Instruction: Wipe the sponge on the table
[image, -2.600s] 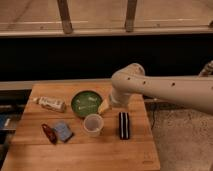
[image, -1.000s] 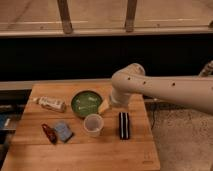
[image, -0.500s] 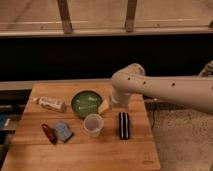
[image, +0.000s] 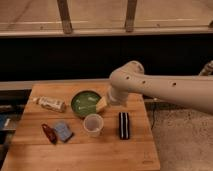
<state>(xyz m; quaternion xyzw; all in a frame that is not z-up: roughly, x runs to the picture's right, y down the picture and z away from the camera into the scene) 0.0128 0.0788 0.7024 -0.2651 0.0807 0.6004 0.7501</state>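
The gripper (image: 103, 103) is hanging at the end of the pale arm (image: 165, 90), which is reaching in from the right, and it is over the right rim of the green bowl (image: 84, 104) toward the far middle of the desk (image: 100, 156). Its jaws are standing spread wide, pinching nothing; whether they are touching the bowl's rim cannot be told. The sponge (image: 63, 130) is lying flat on the left part of the desk, nearer than the bowl and well apart from the gripper, with a dark red oblong object (image: 48, 133) lying just beside it on its left. A pale cup (image: 93, 124) is standing upright just near of the bowl, and a black block (image: 124, 125) is lying to the cup's right. A light packet (image: 50, 104) is resting left of the bowl.
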